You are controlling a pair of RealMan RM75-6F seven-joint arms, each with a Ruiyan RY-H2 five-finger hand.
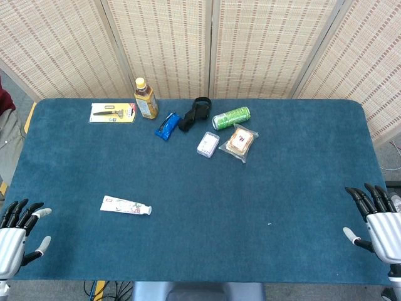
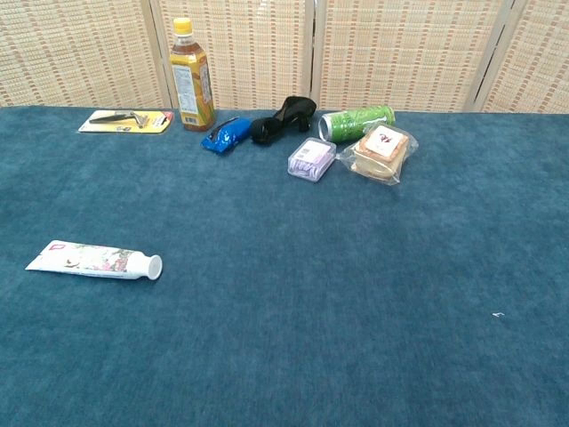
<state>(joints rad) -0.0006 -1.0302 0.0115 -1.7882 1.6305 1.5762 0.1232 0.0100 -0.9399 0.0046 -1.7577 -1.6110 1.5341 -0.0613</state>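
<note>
Head view, left hand (image 1: pixel 15 235) and right hand (image 1: pixel 379 219) both splayed, holding nothing, soft white printed toothpaste tube (image 1: pixel 125 205) lay nearest left on fuzzy blue felt table (image 1: pixel 250 207).

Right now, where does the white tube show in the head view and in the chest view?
Head view: white tube lies lower left, nearest the left hand.
Chest view: white tube lies at the left edge, mid-height.
Shared landmark: the tea bottle stands far behind it.
</note>
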